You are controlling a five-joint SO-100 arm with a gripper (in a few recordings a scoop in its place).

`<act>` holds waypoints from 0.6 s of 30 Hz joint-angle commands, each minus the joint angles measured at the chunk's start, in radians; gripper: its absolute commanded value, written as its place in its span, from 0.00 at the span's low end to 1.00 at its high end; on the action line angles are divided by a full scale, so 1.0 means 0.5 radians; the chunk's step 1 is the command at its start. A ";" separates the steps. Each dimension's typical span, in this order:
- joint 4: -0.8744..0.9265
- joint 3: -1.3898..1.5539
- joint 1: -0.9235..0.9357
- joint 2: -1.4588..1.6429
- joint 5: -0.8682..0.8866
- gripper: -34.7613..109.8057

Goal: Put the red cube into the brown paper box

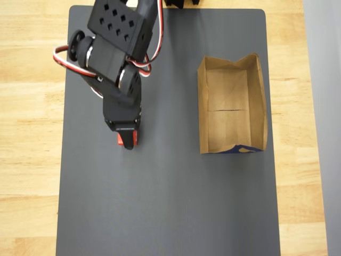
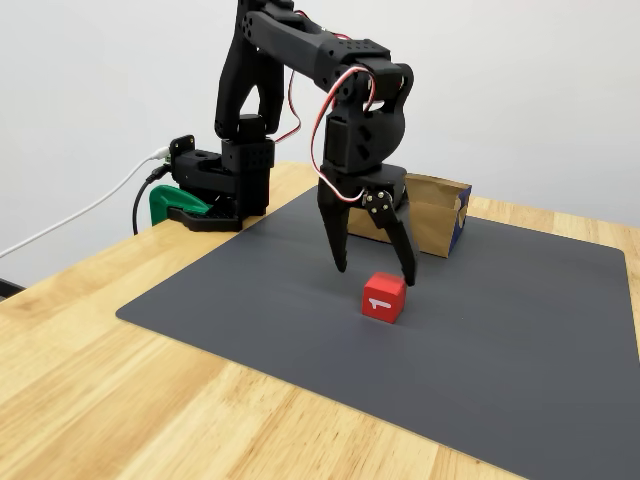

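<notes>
The pincer [image 2: 376, 270] hangs spread, tips pointing down, with the cube [image 2: 384, 297] on the mat [image 2: 520, 340] just below and between its fingers — the white "1" face turned toward the fixed camera. Well off to the pincer's side in the overhead view lies the box [image 1: 258, 101], long axis up-down in that view — blue bit at its lower end.

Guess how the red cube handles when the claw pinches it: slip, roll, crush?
The red cube has flat faces and rests flat on the mat, so it likely won't roll. It looks small and solid, so probably light and unlikely to crush. The open claw may skew an off-centre grip.
</notes>
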 commanded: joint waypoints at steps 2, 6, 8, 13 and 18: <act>0.061 -0.144 0.043 -0.018 -0.028 0.49; 0.028 -0.206 0.055 -0.089 -0.028 0.49; 0.015 -0.245 0.055 -0.123 -0.025 0.49; 0.123 -0.430 0.034 -0.242 0.003 0.48; 0.153 -0.509 0.018 -0.319 -0.037 0.46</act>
